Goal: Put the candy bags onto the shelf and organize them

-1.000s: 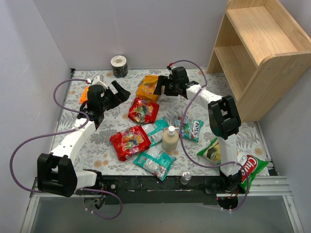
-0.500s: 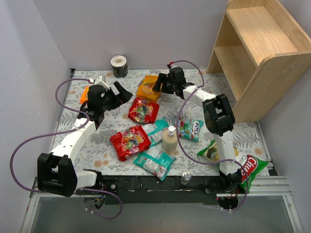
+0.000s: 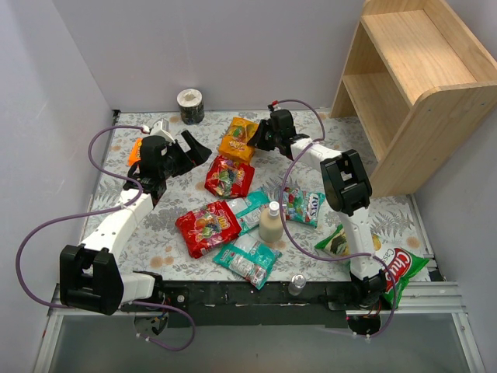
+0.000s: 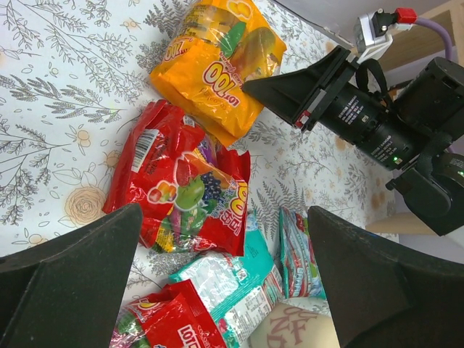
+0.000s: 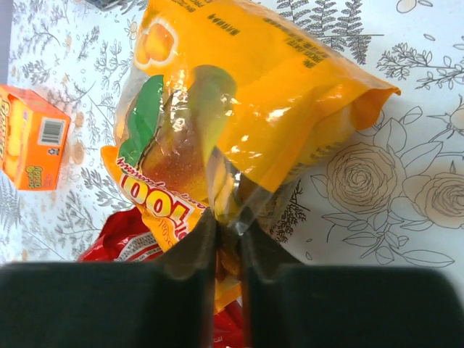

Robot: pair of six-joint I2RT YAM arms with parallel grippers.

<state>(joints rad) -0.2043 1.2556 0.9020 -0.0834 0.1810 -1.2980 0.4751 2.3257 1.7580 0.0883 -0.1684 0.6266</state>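
1. Grey-walled booth with floral-print surface (image 3: 155,241), snack bags scattered across the middle. Wooden shelf (image 3: 411,85) at far right, no candy bag on either board.
2. Right claw (image 5: 227,232) squeezed almost closed on the right edge of orange-yellow candy bag (image 3: 237,140), glossy film pinched between the fingers. Bag at far middle of surface, near edge touching or just over a red candy bag (image 3: 228,176); cannot tell which.
3. Left claw (image 3: 186,154) spread wide, holding nothing, hovering just left of that red candy bag.
4. Step in hand, judged: lift the orange-yellow candy bag and carry it to the wooden shelf. Task barely begun.
5. Raise straight up first to clear the red candy bag without dragging it.
6. Keep the squeeze firm: a thin edge pinch on slick film looks likely to slip. Move slowly, no swinging.
7. Expect a limp hang below the claw, so approach the board from above with margin, clear of the curved side panel.
8. Lay flat toward one end, leaving room for the rest.
9. Keep left claw off the carry path; teal-and-white candy bags (image 3: 247,260) by the pump bottle (image 3: 272,224) for later.
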